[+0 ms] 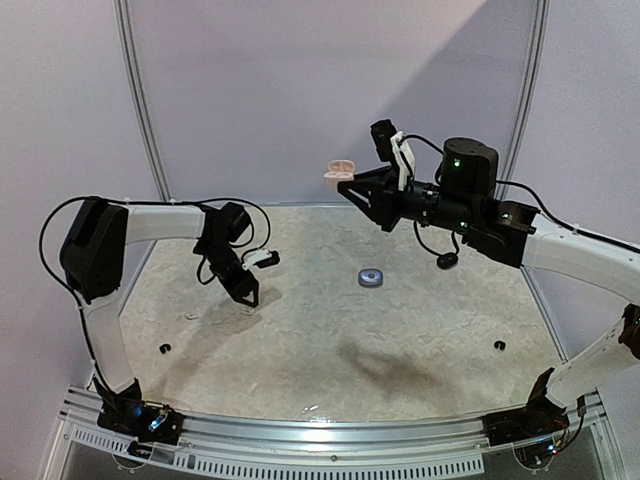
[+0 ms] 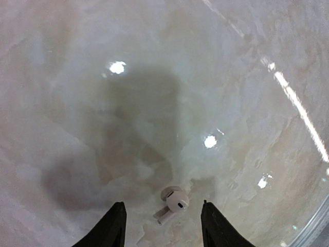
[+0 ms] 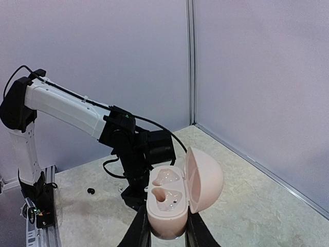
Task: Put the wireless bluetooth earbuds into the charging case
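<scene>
Straddles a white earbud [image 2: 175, 199] on the table [image 2: 154, 77] with the left gripper [image 2: 162, 204] open — clamps the right gripper [image 3: 167, 231] on the lid-up pink charging case [image 3: 167, 203], aloft.

Left hand [image 2: 162, 206] parted — right hand [image 3: 165, 227] clamped.

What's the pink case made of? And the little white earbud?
The pink case looks like smooth plastic with a soft, satiny sheen across its rounded surface. The white earbud seems to be glossy hard plastic, judging by its shiny, even surface.
</scene>
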You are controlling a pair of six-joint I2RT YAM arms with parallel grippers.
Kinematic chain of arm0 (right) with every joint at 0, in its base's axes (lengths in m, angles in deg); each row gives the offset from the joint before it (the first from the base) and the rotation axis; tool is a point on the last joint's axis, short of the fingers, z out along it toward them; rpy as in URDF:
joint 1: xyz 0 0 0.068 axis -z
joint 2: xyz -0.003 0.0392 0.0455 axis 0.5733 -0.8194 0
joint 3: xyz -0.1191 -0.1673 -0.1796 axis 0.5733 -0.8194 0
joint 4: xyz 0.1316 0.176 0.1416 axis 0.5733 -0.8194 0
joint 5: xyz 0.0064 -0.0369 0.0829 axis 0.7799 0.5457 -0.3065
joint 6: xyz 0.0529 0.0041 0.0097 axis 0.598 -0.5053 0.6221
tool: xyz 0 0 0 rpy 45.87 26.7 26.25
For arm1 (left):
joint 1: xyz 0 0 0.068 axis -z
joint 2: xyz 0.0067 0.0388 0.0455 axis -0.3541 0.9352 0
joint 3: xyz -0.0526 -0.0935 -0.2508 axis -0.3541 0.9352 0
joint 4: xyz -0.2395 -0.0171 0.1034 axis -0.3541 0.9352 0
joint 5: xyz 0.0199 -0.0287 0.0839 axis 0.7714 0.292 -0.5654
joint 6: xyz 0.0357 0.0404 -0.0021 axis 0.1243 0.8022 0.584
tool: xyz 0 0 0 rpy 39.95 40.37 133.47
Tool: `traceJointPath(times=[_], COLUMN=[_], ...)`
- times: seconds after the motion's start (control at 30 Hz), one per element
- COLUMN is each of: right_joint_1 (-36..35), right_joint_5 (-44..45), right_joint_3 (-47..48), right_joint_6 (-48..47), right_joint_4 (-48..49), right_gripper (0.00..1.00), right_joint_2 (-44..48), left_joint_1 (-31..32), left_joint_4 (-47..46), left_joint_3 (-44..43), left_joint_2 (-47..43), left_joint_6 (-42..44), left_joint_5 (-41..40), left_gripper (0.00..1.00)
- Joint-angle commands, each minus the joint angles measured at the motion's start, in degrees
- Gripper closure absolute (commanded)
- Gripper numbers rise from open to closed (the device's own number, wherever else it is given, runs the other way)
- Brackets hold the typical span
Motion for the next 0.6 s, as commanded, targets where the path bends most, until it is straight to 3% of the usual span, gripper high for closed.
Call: traceJointPath(times=[0.0, 0.23, 0.57], right_joint_1=[0.24, 0.22, 0.21], right_joint_5=[-0.67, -0.64, -0.32], right_joint_3=[-1.60, -1.72, -2.33], right_joint_6=[1.12, 1.26, 1.32], right_joint_4=[0.97, 0.99, 0.90], right_gripper=[0.99, 0.99, 0.99], right_joint_2=[2.12, 2.17, 2.34], left_joint_1=[-3.16, -3.55, -3.22], left_joint_4=[-1.32, 0.07, -0.05], left_joint_3=[-2.04, -2.50, 2.42], left_joint_2=[-2.70, 3.09, 2.07], left_joint_6=[0.18, -1.35, -1.17], left_joint_5=[3.31, -4.83, -3.53], left_gripper=[0.54, 0.77, 0.83])
